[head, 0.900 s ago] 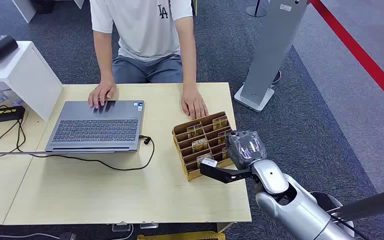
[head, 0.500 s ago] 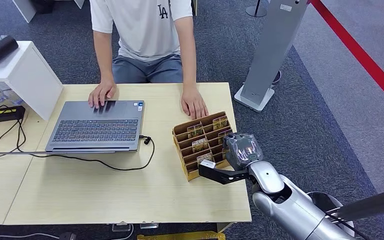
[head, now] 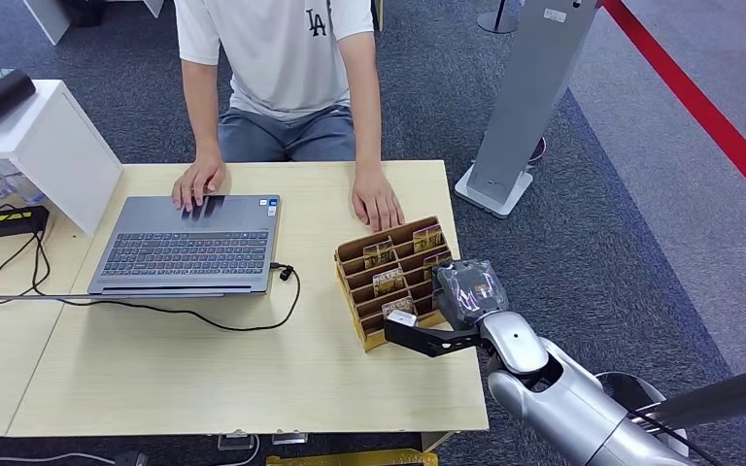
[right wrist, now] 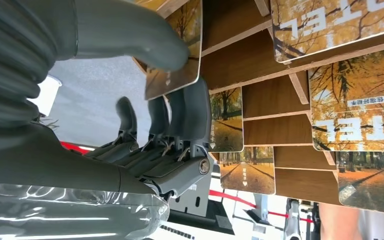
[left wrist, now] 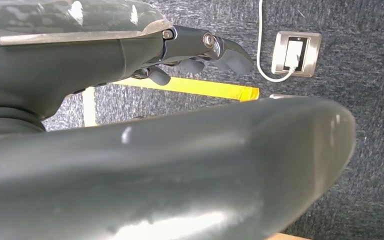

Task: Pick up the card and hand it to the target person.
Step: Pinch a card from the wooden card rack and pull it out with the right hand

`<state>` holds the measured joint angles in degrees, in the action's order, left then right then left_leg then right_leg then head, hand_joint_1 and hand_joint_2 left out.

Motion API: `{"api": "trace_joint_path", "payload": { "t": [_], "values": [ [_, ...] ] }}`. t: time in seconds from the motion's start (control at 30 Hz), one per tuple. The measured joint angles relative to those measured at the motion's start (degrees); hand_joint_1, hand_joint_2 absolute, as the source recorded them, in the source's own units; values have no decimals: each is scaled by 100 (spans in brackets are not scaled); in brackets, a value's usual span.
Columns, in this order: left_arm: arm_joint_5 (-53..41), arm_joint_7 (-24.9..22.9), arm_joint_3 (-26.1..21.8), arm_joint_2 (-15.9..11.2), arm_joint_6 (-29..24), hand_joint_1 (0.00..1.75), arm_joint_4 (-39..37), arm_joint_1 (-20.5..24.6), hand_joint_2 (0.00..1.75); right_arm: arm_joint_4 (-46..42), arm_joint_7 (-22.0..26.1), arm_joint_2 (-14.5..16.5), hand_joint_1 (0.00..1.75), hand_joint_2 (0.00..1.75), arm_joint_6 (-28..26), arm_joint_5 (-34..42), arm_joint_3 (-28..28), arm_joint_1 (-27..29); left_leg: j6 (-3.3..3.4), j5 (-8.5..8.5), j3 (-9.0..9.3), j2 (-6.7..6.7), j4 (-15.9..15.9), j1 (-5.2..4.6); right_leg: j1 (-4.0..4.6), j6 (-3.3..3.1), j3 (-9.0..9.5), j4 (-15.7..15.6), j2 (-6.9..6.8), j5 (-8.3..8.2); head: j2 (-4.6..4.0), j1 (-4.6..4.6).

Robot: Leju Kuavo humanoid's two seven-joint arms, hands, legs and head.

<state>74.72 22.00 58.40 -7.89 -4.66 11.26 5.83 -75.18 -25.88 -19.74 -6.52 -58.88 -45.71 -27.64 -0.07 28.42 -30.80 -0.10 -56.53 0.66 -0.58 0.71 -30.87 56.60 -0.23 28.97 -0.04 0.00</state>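
Right hand: thumb and fingers pinch one card, standing upright in the slotted wooden rack for edge access. Left hand: fingers curled, empty, hanging idle.

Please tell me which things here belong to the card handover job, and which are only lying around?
For the job: card pinched by right hand; card rack; person.

Lying around: laptop, cable, grey stand, white box.

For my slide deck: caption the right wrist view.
Right hand pinches a card at the wooden card rack.
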Motion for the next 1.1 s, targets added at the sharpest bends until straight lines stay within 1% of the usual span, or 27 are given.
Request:
{"api": "trace_joint_path", "payload": {
  "t": [0.1,0.13,0.27,0.37,0.77,0.87,0.97,1.1],
  "values": [
    [2,1,0,0,-4,0,0,0,0,34,0,8,135,175,-3,10,-11,-4,0,0,0,0,0,0,0,0,0,0,0,0,0,2],
    [2,1,0,0,-5,0,0,0,0,45,0,10,138,175,-3,12,-15,-5,0,0,0,0,0,0,0,0,0,0,0,0,0,2],
    [4,0,0,0,-9,0,0,0,0,72,0,17,163,175,-11,21,-39,-21,0,0,1,0,0,0,0,0,0,0,1,0,0,2],
    [5,0,0,0,-12,0,0,0,0,84,0,20,174,175,-29,33,-68,-41,0,0,3,0,0,0,0,0,0,0,1,0,0,1],
    [-46,64,0,-2,55,0,0,0,0,91,0,20,175,175,-54,51,-110,-115,0,-1,8,0,0,0,0,1,5,0,2,-1,0,4],
    [-42,99,0,-3,55,0,0,0,0,75,-21,17,175,175,10,60,-120,-136,0,-1,8,0,0,0,0,1,4,0,2,-1,0,2],
    [-32,101,0,-13,55,0,0,-2,0,-98,-133,-46,175,175,368,137,-119,-208,0,-1,8,1,0,0,0,1,4,0,2,-2,0,-1],
    [-19,98,0,-39,56,0,0,-10,0,-560,-274,-248,175,175,1003,335,-103,-392,0,-1,6,1,-1,0,0,4,3,0,2,-4,0,3]
  ]
}}
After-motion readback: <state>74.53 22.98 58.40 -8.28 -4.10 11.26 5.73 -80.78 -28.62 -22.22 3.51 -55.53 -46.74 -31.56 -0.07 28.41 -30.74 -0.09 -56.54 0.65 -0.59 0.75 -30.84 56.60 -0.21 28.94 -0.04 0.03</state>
